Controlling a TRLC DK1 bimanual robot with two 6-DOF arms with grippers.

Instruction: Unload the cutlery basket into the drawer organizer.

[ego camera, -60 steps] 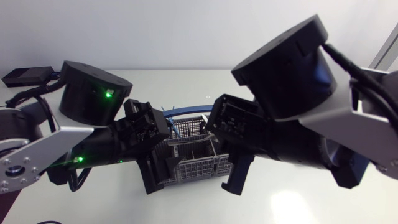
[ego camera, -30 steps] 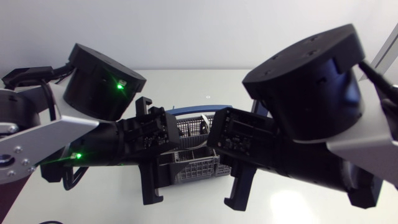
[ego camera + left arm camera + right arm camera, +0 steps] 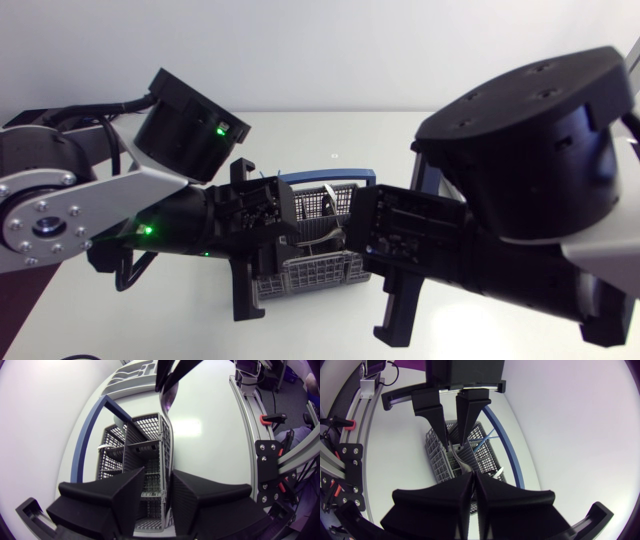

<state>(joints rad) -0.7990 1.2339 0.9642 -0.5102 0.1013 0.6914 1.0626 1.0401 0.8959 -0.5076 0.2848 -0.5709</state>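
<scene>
The grey mesh cutlery basket (image 3: 312, 268) with a blue handle (image 3: 330, 178) stands mid-table, both arms meeting above it. My right gripper (image 3: 472, 491) is shut on a silver spoon (image 3: 168, 400), which slants from its fingertips down between my left gripper's fingers. My left gripper (image 3: 157, 495) hovers over the basket with its fingers apart. The spoon's handle (image 3: 170, 462) runs along the inner face of one left finger (image 3: 192, 497), and mesh shows through the gap. From the right wrist, the left gripper (image 3: 451, 419) faces mine over the basket. The pale drawer organizer (image 3: 131, 372) lies to the right of the basket.
A blue utensil (image 3: 482, 442) and a white one (image 3: 500, 473) stay in the basket's far compartments. A metal rail with clamps (image 3: 265, 420) runs along the table's edge. Bare white tabletop (image 3: 205, 425) lies between basket and organizer.
My left gripper's fingers have narrowed from wide apart to a small gap. Both arms have shifted over the basket.
</scene>
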